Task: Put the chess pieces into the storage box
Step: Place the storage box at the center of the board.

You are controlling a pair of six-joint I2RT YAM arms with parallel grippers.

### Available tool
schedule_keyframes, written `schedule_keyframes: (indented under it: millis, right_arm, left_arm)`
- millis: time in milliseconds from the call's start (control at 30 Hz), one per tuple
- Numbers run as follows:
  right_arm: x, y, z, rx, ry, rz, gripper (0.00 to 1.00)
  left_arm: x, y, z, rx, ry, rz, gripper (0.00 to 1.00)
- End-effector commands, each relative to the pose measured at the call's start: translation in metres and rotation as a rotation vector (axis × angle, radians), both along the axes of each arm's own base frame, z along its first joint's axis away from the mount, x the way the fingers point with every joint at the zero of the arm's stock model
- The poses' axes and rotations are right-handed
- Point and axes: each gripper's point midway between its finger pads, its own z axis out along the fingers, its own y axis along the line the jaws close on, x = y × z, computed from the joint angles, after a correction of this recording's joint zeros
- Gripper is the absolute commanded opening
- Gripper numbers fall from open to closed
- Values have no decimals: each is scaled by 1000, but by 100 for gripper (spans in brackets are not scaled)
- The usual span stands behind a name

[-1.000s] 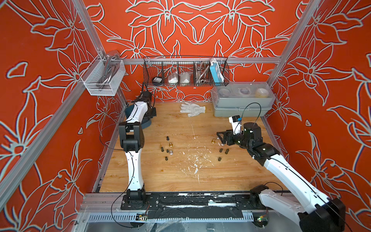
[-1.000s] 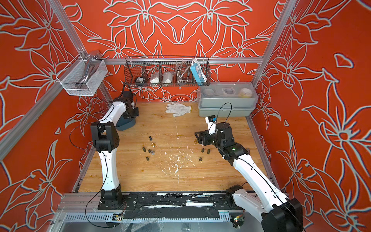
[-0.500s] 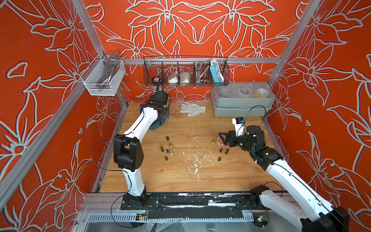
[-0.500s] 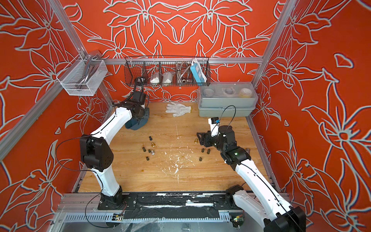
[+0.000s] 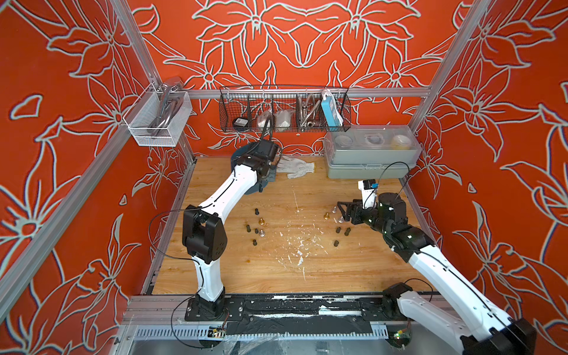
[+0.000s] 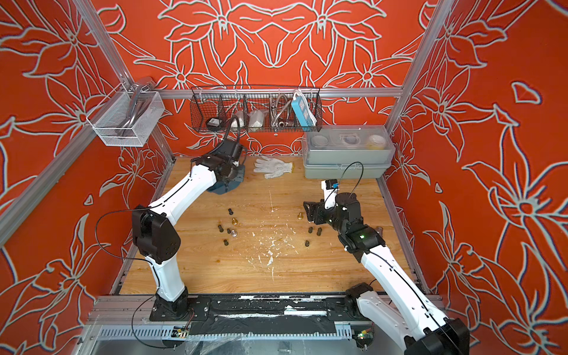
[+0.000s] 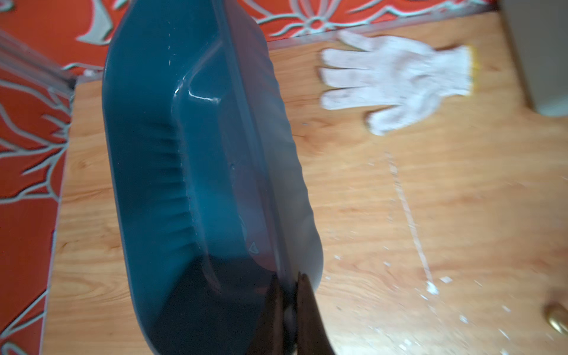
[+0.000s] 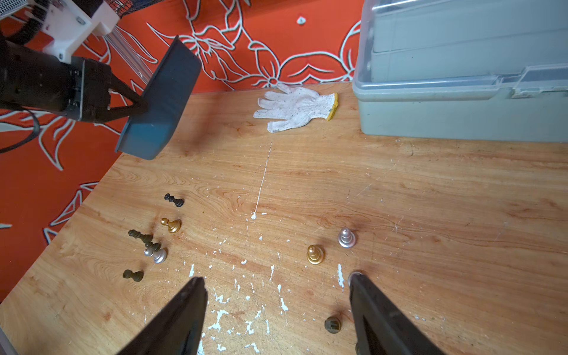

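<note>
Left hand [image 7: 287, 278] clamped on teal plastic storage box [image 8: 159, 101] rim, tilted aloft at eleven o'clock, right hand [image 8: 275, 278] splayed wide, empty, flared chess pieces [image 8: 315, 255] on scuffed wooden worktop [image 8: 399, 199].

No legible text, brand or number was found in any view. A small moulded triangular mark [image 7: 253, 246] stood on the box [image 7: 184, 153] wall, lower centre of the left wrist view; its content was unreadable. The pale label [image 5: 242, 121] on the adapter [image 5: 235, 124], upper centre of a top view, was too small to read.
</note>
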Motion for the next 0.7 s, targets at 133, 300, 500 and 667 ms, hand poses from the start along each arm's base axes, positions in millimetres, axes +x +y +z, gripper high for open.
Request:
schedule_keyframes:
  millis: [133, 300, 500, 667]
  right_arm:
    - [-5, -10, 0, -3, -9, -51, 78]
    - [-11, -21, 2, -15, -18, -92, 78]
    - [-16, -30, -1, -43, -2, -125, 78]
    - [-17, -29, -8, -51, 36, -118, 78]
  left_arm:
    - [-52, -67, 24, -32, 3, -97, 0]
    - [-96, -119, 7, -78, 64, -179, 0]
    - [-125, -153, -11, -115, 123, -228, 0]
    - [-135, -152, -35, -104, 175, -191, 0]
